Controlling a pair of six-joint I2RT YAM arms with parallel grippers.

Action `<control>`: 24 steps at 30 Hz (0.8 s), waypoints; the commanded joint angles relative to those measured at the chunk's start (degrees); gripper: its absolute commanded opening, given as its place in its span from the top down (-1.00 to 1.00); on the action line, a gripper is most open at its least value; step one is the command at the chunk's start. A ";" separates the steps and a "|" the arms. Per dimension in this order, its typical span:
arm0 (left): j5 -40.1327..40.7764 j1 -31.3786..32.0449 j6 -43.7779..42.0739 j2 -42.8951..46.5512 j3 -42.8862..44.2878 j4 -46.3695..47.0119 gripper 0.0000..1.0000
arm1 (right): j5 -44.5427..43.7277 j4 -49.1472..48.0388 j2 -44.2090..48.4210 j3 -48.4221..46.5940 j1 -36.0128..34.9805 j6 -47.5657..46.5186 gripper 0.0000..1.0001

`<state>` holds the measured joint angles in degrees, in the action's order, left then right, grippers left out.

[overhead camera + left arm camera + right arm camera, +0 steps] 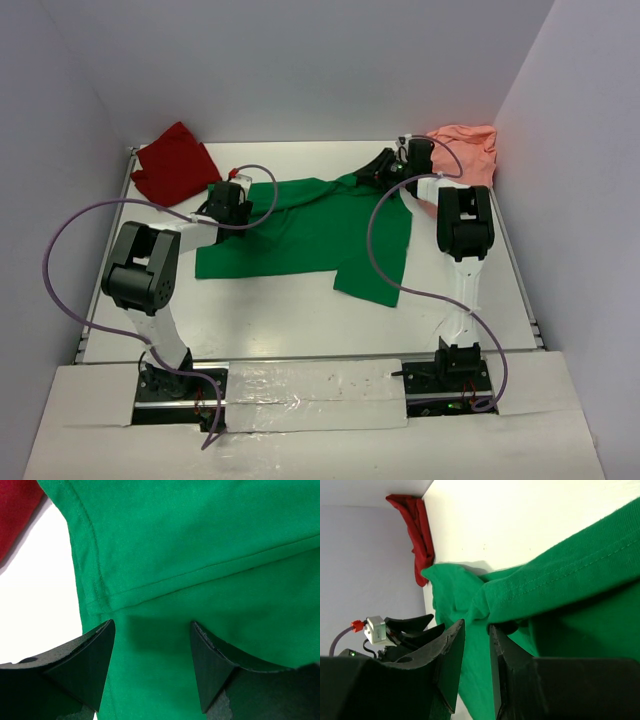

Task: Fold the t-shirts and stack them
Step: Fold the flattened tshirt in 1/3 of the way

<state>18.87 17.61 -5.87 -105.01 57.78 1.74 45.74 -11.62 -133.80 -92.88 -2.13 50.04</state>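
White table [300, 320] with pale grey walls on three sides holds all three t-shirts. The green t-shirt [310, 230] lies spread open in the middle of the table, mostly flat, with one sleeve pointing to the near right. Its far edge rises in a small peak toward the right gripper [385, 165]. The dark red t-shirt [172, 162] sits crumpled in the far left corner, just beside the green one. The salmon pink t-shirt [468, 148] is bunched in the far right corner, partly against the wall.

The left gripper [152, 655] hangs over the left part of the green shirt, near a stitched seam. Its fingers [95, 655] stand well apart and nothing is between them.

In the right wrist view, the right gripper's two fingers [451, 660] are close together with only a narrow gap. A raised fold of the green hem sits at their tips and throws a shadow on the table. If the fold is really pinched, I cannot tell.
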 commanded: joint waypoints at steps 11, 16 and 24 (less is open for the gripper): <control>0.02 0.68 -0.37 0.51 0.84 1.43 -0.41 | -0.03 1.07 1.35 0.16 -0.07 -1.61 0.48; -0.06 0.68 -0.37 0.42 0.76 1.51 -0.41 | -0.30 1.42 1.52 0.77 -0.07 -1.79 0.85; -0.24 0.68 -0.46 0.25 0.67 1.60 -0.41 | -0.82 3.01 2.31 -0.02 -0.15 -2.85 1.00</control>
<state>18.92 17.82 -6.31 -105.01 57.78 1.74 45.25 -8.99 -133.80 -92.27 -2.22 48.14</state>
